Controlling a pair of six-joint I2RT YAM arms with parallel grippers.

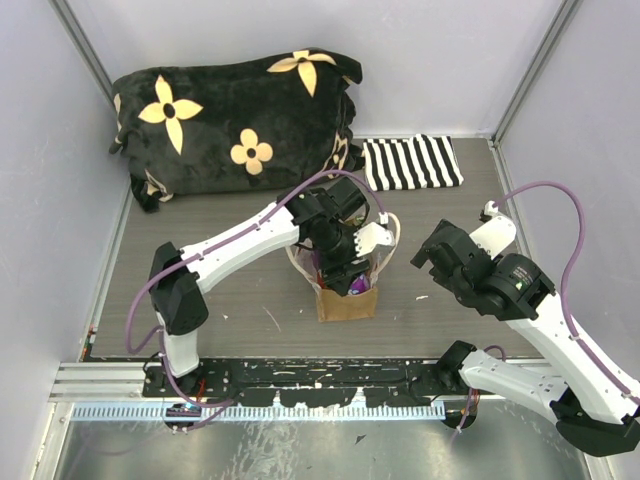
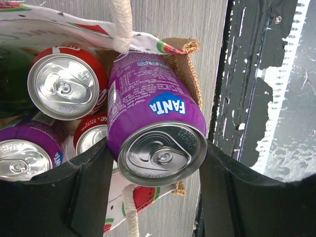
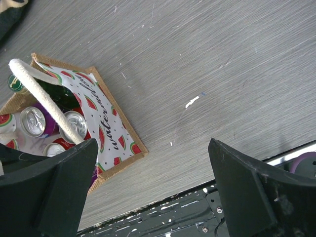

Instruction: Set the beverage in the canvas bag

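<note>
The canvas bag stands mid-table, tan burlap with a watermelon-print lining and cream rope handles. My left gripper is over its mouth, shut on a purple Fanta can held between the two black fingers. The can is tilted, its lower end inside the bag's burlap corner. Inside lie two red cans, another purple can and a green bottle. My right gripper is open and empty, to the right of the bag, above bare table.
A black pillow with cream flowers lies at the back left. A flat black-and-white striped cloth lies at the back right. A black mounting rail runs along the near edge. Walls close in both sides.
</note>
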